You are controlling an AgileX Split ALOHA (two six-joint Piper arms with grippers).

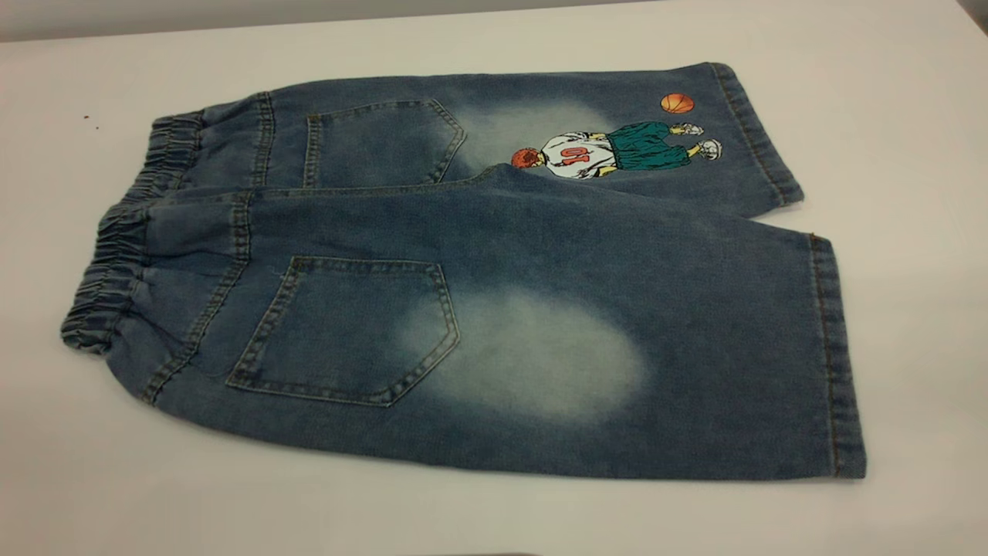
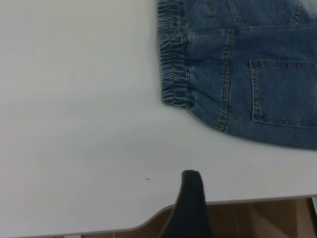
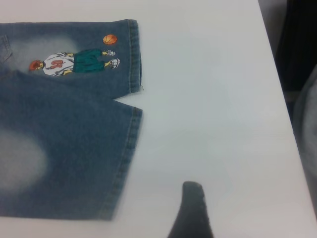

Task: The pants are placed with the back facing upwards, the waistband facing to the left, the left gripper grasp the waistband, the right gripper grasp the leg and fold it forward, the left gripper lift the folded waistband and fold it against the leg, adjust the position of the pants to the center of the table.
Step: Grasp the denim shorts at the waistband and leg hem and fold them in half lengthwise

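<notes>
The blue denim pants [image 1: 478,232] lie flat on the white table [image 1: 888,116], back up with both patch pockets showing. The ruffled waistband [image 1: 123,255] points left. The leg [image 1: 540,355] with the pale oval is nearest the front; the far leg carries the basketball-player print [image 1: 610,147]. Neither gripper shows in the exterior view. My left gripper [image 2: 250,191] hovers open over the table's edge, apart from the waistband [image 2: 173,64]. The right gripper [image 3: 247,208] hangs open over bare table, off the leg's hem [image 3: 124,158]. Only one dark finger [image 3: 192,208] of each shows.
The table's front edge [image 2: 237,202] runs just past the left finger [image 2: 190,203], with wooden floor [image 2: 257,220] below. Beyond the table's right edge [image 3: 277,74] stand dark and grey shapes [image 3: 297,39]. Bare table surrounds the pants on all sides.
</notes>
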